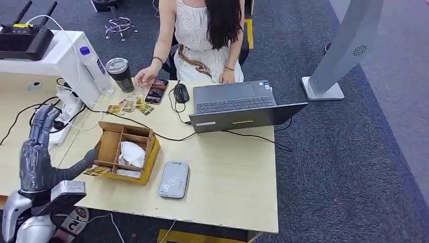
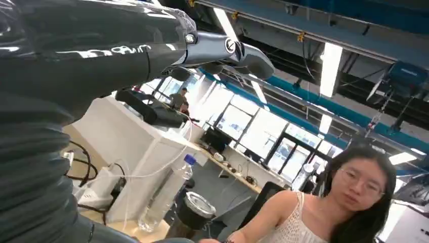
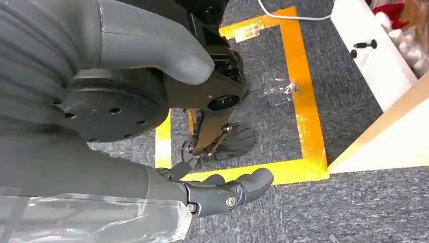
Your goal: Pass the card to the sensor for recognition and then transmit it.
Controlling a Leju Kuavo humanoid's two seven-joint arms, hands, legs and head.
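Head view: left robot hand (image 1: 38, 152) raised upright over the left edge of the tabletop (image 1: 232, 182), fingers close together, thumb out toward a cardboard box (image 1: 126, 150); it holds nothing. One card (image 1: 97, 171) lies flat at the box's near left corner, just beside the thumb tip; cannot tell if they touch. More cards (image 1: 130, 107) lie scattered toward the far edge, near a phone (image 1: 156, 90) and a dark cup (image 1: 120, 74). Grey card reader (image 1: 174, 179) lies flat near the front edge, just right of the box. Open laptop (image 1: 238, 105) at the far right, mouse (image 1: 181, 93) beside it. A person sits at the far edge, one hand (image 1: 145, 76) by the phone.

Right wrist view: right robot hand (image 3: 152, 126) hangs over grey carpet with yellow tape (image 3: 303, 96), fingers loosely apart, nothing in them.
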